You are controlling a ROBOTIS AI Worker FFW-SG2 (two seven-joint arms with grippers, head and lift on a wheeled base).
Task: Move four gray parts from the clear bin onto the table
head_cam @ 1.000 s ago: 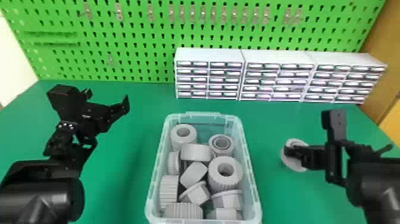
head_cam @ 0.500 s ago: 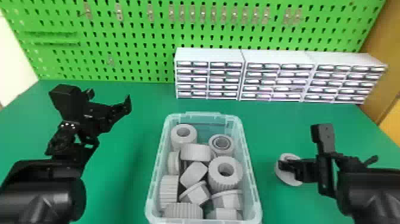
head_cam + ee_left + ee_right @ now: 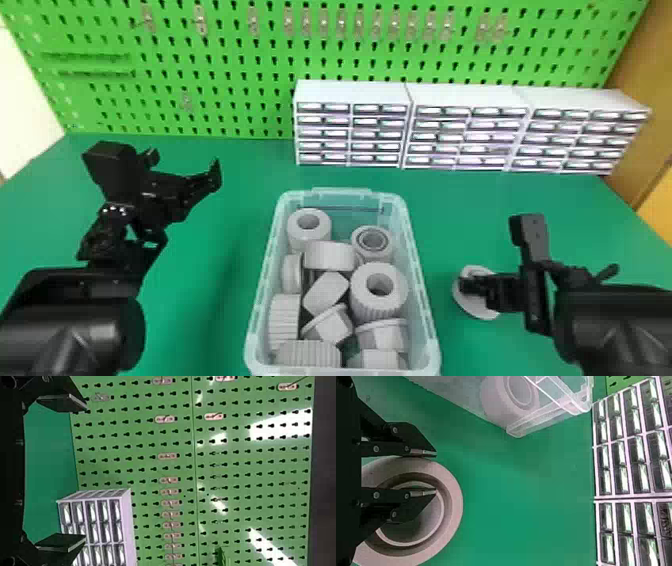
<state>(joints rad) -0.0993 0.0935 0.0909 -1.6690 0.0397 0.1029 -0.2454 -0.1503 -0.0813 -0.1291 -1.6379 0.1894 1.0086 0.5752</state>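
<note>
Left of the clear bin (image 3: 431, 345) and well above the table (image 3: 210, 320), the left gripper (image 3: 185, 165) was open, its two fingers well apart with nothing between them. A green pegboard (image 3: 210, 95) stood behind the bin, across the back of the table. Inside the bin, gray parts (image 3: 379, 300) lay jumbled together, some with their round holes upward, others on their sides. White drawer units (image 3: 350, 92) stood in a row, from behind the bin out to its right. Right of the bin and near it was the right gripper (image 3: 462, 286), closed on the wall of a round gray part (image 3: 472, 306), one finger outside and the other in its hole. Whether that part touched the table could not be told.
</note>
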